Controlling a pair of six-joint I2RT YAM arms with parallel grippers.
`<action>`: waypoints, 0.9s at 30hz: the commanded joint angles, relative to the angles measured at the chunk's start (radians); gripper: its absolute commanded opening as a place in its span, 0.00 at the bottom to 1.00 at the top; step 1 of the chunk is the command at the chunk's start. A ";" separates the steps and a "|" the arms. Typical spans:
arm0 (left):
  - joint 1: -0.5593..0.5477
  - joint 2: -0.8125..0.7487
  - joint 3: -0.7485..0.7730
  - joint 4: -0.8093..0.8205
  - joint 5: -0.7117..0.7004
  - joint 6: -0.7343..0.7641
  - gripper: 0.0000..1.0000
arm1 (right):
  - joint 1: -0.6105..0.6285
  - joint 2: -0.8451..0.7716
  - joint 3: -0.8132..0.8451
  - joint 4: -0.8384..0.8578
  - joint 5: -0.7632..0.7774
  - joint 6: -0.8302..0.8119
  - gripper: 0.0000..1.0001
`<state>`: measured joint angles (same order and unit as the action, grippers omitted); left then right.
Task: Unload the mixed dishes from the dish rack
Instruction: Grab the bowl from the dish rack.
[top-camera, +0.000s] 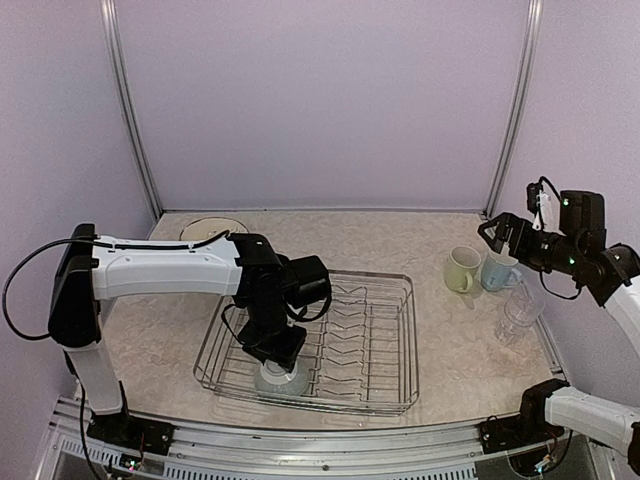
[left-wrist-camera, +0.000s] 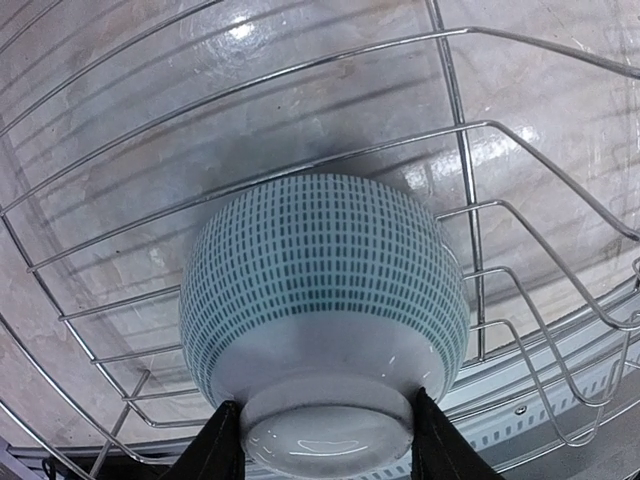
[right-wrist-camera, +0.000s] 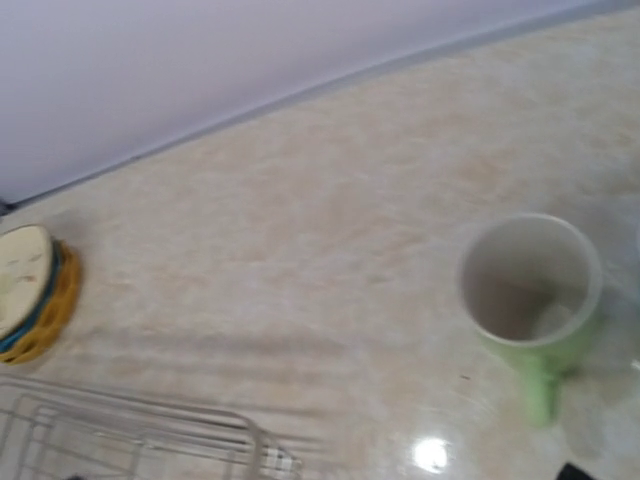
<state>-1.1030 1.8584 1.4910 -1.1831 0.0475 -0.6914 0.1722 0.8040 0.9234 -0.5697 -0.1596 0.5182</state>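
- Lilac walls are ringing a marbled counter (top-camera: 400, 235), with the rack (top-camera: 400, 330) sitting towards its near edge.
- Left claw (top-camera: 280, 362) is reaching down inside the rack, its fingers (left-wrist-camera: 215, 450) pinching the foot of the upturned bowl (top-camera: 281, 381) at the near edge, a little left of centre.
- Right claw (top-camera: 497, 232) is hanging wide open and empty above the green mug (top-camera: 461, 269) and blue mug (top-camera: 497, 271) at the right.
- Plates (top-camera: 213, 228) are lying stacked at the far left.

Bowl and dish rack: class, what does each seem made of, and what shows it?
Bowl: likely glazed ceramic, glossy; highlights on its white foot, printed teal dashes. Dish rack: metal wire, shiny silver, probably chromed or stainless; bright glints along it.
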 joint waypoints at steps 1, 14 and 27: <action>-0.003 -0.030 0.008 -0.016 -0.037 -0.003 0.36 | 0.002 0.022 0.024 0.079 -0.107 -0.001 1.00; 0.111 -0.216 -0.086 0.095 0.049 -0.009 0.32 | 0.357 0.215 0.017 0.335 -0.078 0.094 1.00; 0.404 -0.515 -0.326 0.487 0.437 -0.073 0.33 | 0.635 0.571 0.031 0.750 -0.200 0.243 0.99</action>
<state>-0.7803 1.4231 1.2205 -0.9077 0.2920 -0.7254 0.7578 1.3052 0.9436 -0.0242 -0.2859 0.6804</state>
